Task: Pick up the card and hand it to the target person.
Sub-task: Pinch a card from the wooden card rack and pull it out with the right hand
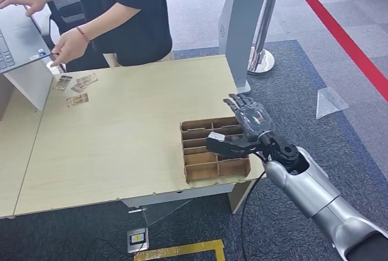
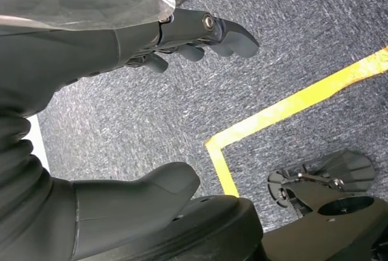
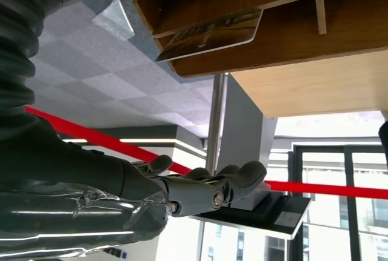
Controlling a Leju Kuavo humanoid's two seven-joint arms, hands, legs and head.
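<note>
A brown wooden tray (image 1: 215, 151) with several compartments sits at the table's near right corner. My right hand (image 1: 245, 131) hovers over its right side, fingers spread and the wrist camera on its mount stretched across the compartments, holding nothing. In the right wrist view a card (image 3: 210, 34) lies propped in a compartment of the tray (image 3: 284, 25), apart from my right hand (image 3: 201, 191). Several more cards (image 1: 75, 88) lie on the table's far left. A person (image 1: 123, 13) in a black shirt stands behind the table, one hand (image 1: 68, 46) near those cards. My left hand (image 2: 183, 37) hangs over the carpet, holding nothing.
A laptop (image 1: 18, 40) on a white stand is at the far left. A grey kiosk pillar (image 1: 240, 25) and a stanchion base (image 1: 262, 61) stand beyond the table's right end. Yellow floor tape (image 1: 183, 250) and a floor socket (image 1: 137, 240) lie below the near edge.
</note>
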